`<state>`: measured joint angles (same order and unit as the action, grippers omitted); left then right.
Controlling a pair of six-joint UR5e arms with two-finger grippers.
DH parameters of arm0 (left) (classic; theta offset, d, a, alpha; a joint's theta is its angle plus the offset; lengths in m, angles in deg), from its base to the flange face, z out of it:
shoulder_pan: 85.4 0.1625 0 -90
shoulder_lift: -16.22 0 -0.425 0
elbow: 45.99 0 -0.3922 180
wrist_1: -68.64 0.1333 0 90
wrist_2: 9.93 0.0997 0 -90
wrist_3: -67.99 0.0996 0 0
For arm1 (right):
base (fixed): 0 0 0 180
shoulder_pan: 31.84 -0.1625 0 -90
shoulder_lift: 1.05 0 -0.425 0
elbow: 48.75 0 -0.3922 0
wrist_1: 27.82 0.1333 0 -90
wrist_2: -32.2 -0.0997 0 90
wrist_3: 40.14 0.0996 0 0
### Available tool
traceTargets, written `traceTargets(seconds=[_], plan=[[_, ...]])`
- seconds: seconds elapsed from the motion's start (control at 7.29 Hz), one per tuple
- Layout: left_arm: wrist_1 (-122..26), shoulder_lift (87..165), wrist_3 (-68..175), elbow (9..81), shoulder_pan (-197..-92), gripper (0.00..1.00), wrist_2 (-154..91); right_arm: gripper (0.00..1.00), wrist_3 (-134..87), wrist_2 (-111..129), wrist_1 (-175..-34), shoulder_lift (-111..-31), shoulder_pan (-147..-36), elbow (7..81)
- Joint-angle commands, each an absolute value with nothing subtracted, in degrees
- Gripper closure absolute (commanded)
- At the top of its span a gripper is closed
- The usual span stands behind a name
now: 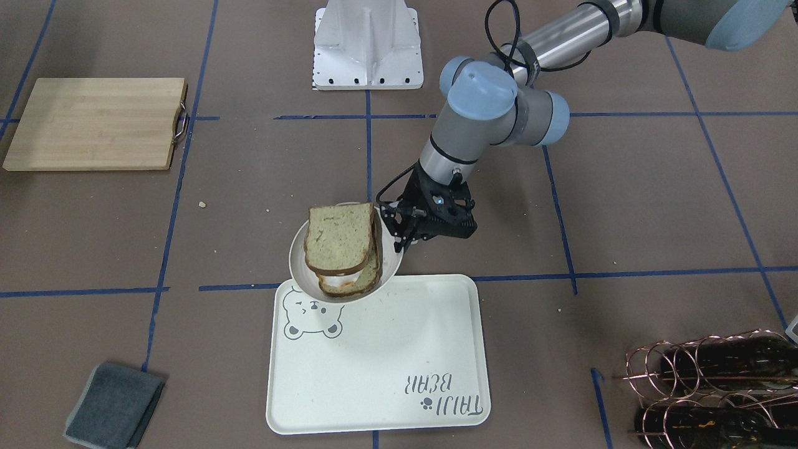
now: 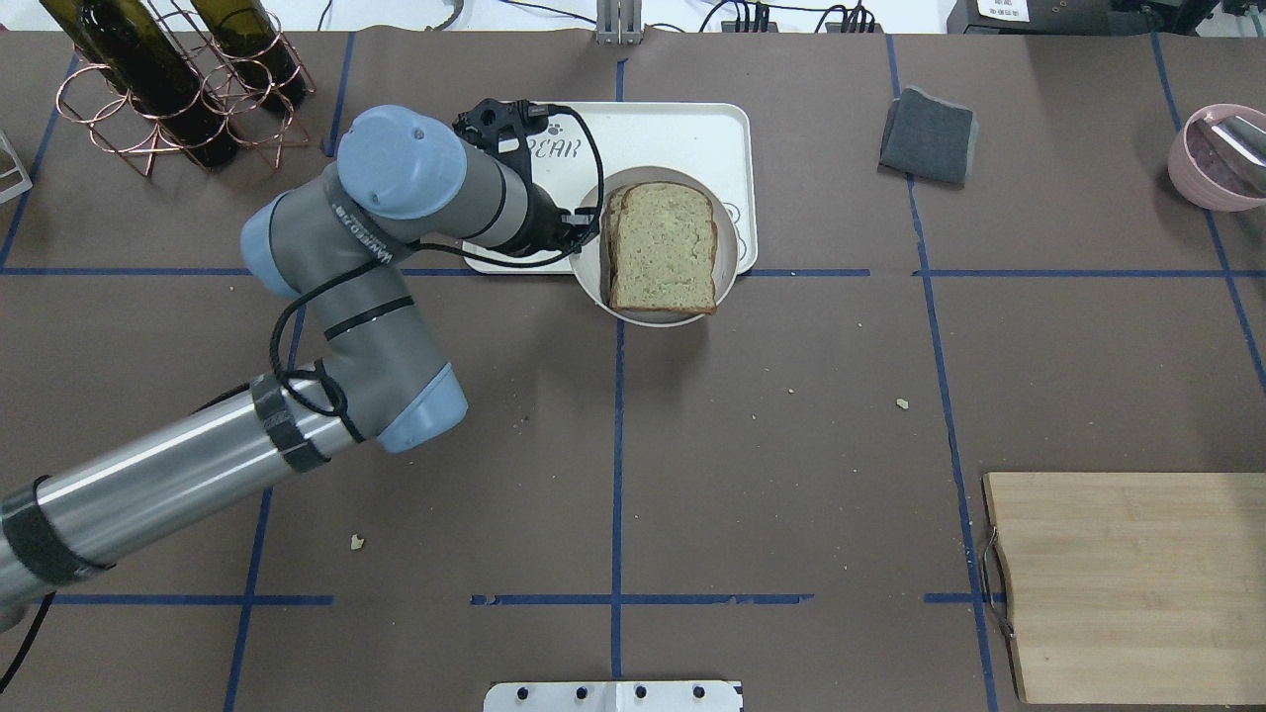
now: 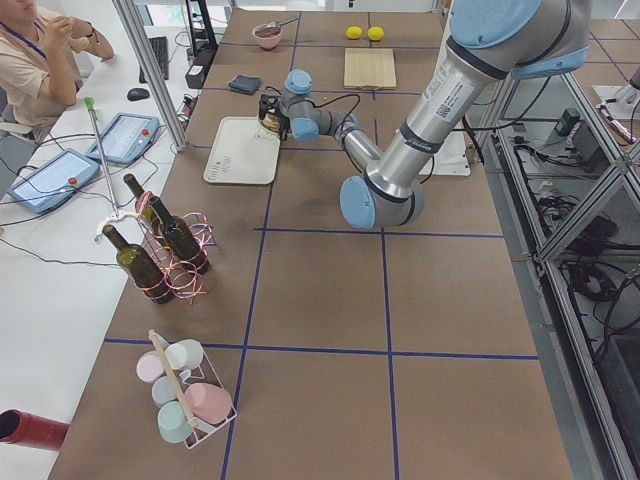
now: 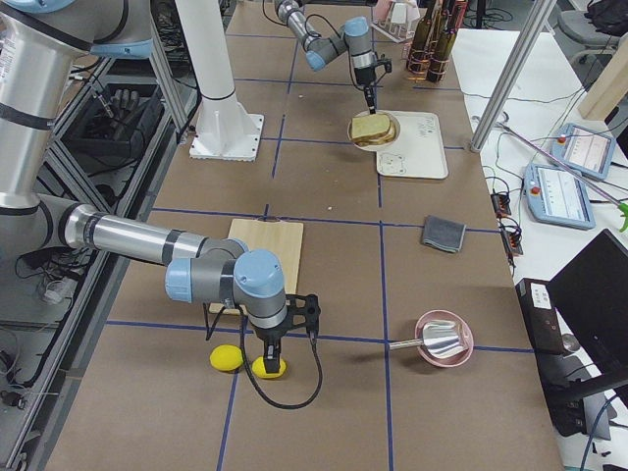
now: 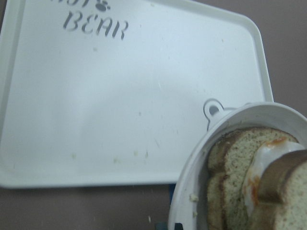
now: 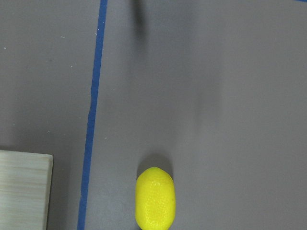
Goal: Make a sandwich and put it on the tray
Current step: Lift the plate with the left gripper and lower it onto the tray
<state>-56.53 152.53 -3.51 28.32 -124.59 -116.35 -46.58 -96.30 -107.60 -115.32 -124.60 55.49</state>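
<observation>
The sandwich [image 1: 340,240], two speckled bread slices with white egg between them, lies in the off-white bowl [image 1: 297,252]. My left gripper [image 1: 399,240] is shut on the bowl's rim and holds it, tilted, over the bear-face corner of the cream tray [image 1: 386,368]. The overhead view shows the sandwich [image 2: 661,247], the bowl [image 2: 730,247] and the tray [image 2: 673,133]. The left wrist view shows the tray [image 5: 120,105], the bowl rim [image 5: 192,172] and the egg [image 5: 268,155]. My right gripper [image 4: 270,355] hangs over two lemons; it is open.
A wooden cutting board [image 1: 93,121] lies far on the robot's right. A grey cloth [image 1: 115,405] lies beside the tray. A copper rack with wine bottles [image 1: 717,386] stands on the robot's left. A pink bowl [image 2: 1217,158] is at the far right. A lemon [image 6: 154,197] lies under the right wrist.
</observation>
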Motion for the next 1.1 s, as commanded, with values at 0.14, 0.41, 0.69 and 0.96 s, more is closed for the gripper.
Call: traceTargets(seconds=[0.14, 0.41, 0.69, 0.96], plan=[[-64.86, 159.13, 1.88, 10.02, -129.86, 1.0, -116.98, 0.0, -46.65, -96.3, -107.53, -115.75, -125.18, 55.48], [-65.13, 159.31, 1.98, 9.39, -129.69, 0.91, -116.81, 0.0, -46.65, -96.3, -107.53, -115.83, -125.18, 55.48], [-65.04, 158.87, 8.35, 9.82, -129.69, 0.0, -116.72, 0.0, -46.65, -96.3, -107.62, -116.01, -125.18, 55.48], [-62.43, 151.26, 10.58, 21.09, -131.35, 0.0, -117.15, 0.0, -46.74, -96.3, -107.53, -116.01, -125.18, 54.35]])
